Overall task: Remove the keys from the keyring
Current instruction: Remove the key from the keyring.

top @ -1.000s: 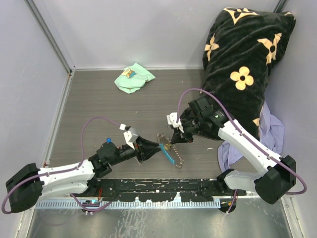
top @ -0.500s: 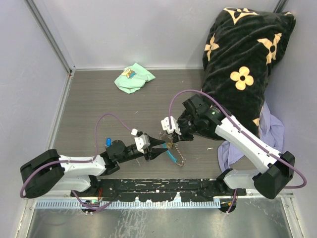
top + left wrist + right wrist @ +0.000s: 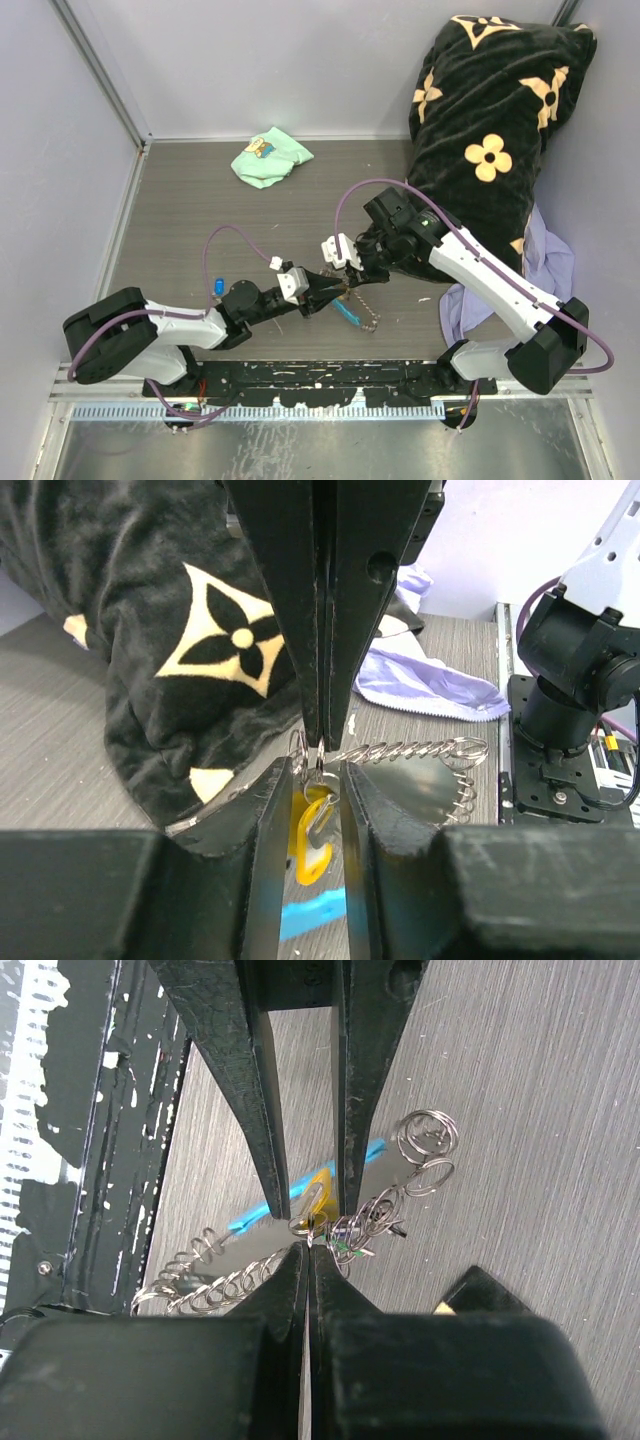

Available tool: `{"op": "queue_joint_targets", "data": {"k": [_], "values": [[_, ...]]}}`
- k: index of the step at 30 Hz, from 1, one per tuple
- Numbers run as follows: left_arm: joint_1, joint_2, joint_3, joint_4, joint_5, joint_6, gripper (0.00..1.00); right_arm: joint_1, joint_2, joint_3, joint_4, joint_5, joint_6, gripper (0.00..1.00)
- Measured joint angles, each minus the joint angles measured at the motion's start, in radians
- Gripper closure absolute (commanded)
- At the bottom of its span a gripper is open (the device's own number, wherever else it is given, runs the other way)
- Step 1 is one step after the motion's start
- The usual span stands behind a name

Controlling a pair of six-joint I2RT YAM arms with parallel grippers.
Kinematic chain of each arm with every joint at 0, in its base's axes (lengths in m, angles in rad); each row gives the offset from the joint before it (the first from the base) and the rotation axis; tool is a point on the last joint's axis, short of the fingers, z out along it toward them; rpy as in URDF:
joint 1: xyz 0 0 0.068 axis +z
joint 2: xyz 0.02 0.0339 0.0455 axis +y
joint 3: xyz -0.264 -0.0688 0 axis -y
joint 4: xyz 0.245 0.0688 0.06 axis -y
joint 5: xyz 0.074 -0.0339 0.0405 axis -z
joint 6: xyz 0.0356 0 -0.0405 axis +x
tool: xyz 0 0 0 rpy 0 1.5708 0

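Two robot arms meet at about 6 o'clock above the grey tabletop (image 3: pixel 200 200), close to its near edge, and we find the keyring (image 3: pixel 345 291) right between them. The right tool (image 3: pixel 347 284) reaches in from 2 o'clock, its two halves pressed together on the silvery ring, which sits pinched at their very tips. The left tool (image 3: pixel 332 289) reaches in from 8 o'clock, tip to tip with the right. Its fingers (image 3: pixel 270 820) stand a narrow gap apart with a yellow-tagged key (image 3: pixel 312 830) between them, and we cannot tell whether they pinch the tag or only flank it. The other keys (image 3: pixel 348 1240) bunch at the ring beside the right tool's tips, too small and tangled for us to count. The thin link chain (image 3: pixel 400 751) runs off from the ring toward 4 o'clock. The sky-blue fob (image 3: pixel 349 313) hangs above the tabletop just beside the ring, at its 5 o'clock. A mint-green cloth (image 3: pixel 270 157) sits crumpled at 11 o'clock by the far wall, well apart. A black blanket (image 3: pixel 490 120) with cream flowers is heaped at 2 o'clock, with a lavender cloth (image 3: pixel 548 265) below it at 3 o'clock.
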Motion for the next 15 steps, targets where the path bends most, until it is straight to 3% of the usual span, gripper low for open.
{"op": "queue_joint_targets", "data": {"k": [8,15], "values": [[0.000,0.016,0.010,0.018,-0.003,-0.005,0.87,0.001,0.000,0.000,-0.005,-0.005,0.000,0.99],[-0.001,0.041,0.023,0.024,0.003,-0.012,0.87,0.001,0.000,0.000,-0.008,-0.004,0.000,0.99]]}}
